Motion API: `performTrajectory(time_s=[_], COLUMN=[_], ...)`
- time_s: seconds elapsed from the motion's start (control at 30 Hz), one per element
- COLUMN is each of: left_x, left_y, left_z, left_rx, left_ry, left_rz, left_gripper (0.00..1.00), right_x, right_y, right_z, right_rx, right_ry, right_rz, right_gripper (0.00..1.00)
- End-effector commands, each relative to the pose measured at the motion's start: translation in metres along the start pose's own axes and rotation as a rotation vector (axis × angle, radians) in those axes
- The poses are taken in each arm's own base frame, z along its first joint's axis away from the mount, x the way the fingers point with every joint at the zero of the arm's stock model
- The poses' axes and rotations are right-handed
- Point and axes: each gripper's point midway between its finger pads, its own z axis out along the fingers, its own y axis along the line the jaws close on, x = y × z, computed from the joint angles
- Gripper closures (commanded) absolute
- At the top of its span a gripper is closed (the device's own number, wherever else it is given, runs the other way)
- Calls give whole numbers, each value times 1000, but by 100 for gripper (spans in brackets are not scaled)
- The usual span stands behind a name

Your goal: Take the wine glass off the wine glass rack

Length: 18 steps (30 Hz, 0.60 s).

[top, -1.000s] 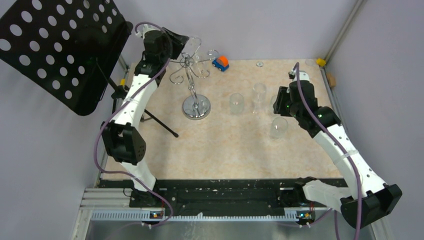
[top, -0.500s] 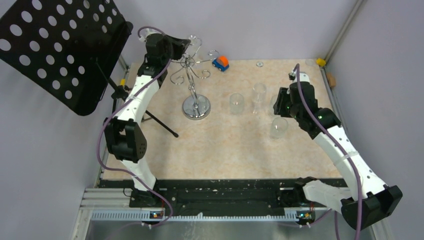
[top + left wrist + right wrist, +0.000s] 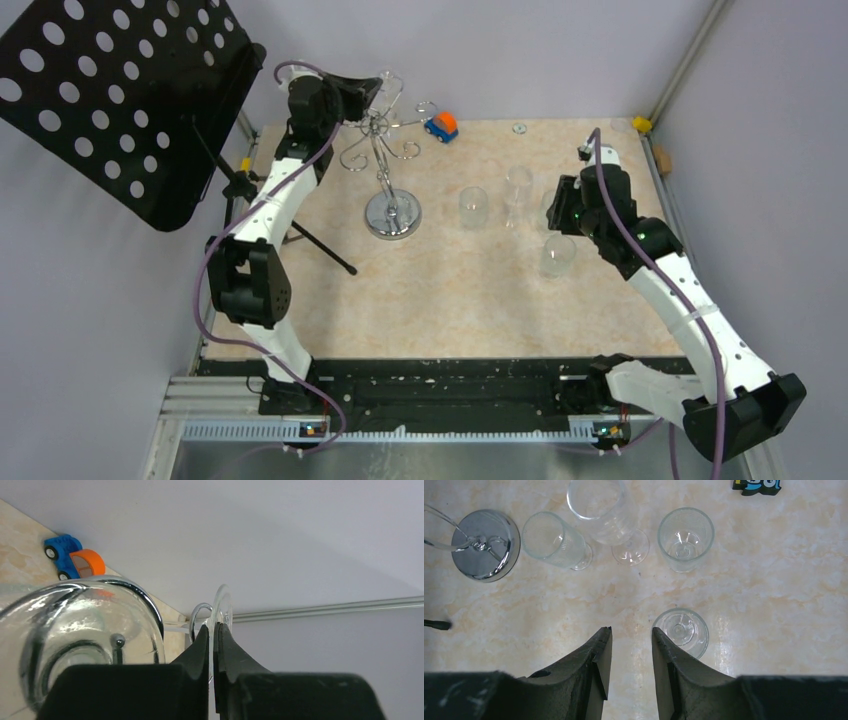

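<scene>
The chrome wine glass rack [image 3: 392, 213] stands at the back left of the table, its scroll arms [image 3: 376, 128] on top. A clear wine glass [image 3: 390, 86] hangs at the rack's far arm. My left gripper [image 3: 366, 90] is shut on the thin foot [image 3: 222, 605] of that glass. In the left wrist view the bowl [image 3: 75, 630] fills the left, with a chrome rack arm [image 3: 196, 620] curling beside the foot. My right gripper [image 3: 631, 630] is open and empty, hovering over the table near a short glass [image 3: 683, 631]. The rack's base also shows in the right wrist view [image 3: 486, 545].
A black perforated music stand [image 3: 120, 100] on a tripod stands at the left. Four glasses stand mid-table: [image 3: 473, 207], [image 3: 518, 195], [image 3: 557, 255]. A blue and orange toy car [image 3: 441, 125] sits behind the rack by the back wall.
My left gripper has moved a little sideways at the rack's top with the glass foot in it. The right arm has not moved.
</scene>
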Motion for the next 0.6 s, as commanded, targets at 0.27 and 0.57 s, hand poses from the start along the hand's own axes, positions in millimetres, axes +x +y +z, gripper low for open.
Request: performTrajectory(time_s=[0.27,0.57], left_x=[0,8], left_y=[-87,-96], left_z=[-33,-41], left_rx=[330,375], left_ry=[78,160], left_rz=[-83,-109], left_gripper=[100,100], right_x=[-9,-10], right_y=[4,6], right_z=[-5,-6], right_rx=[-32,-43], right_ry=[-49,-52], right_rz=[23,23], right_gripper=[64,64])
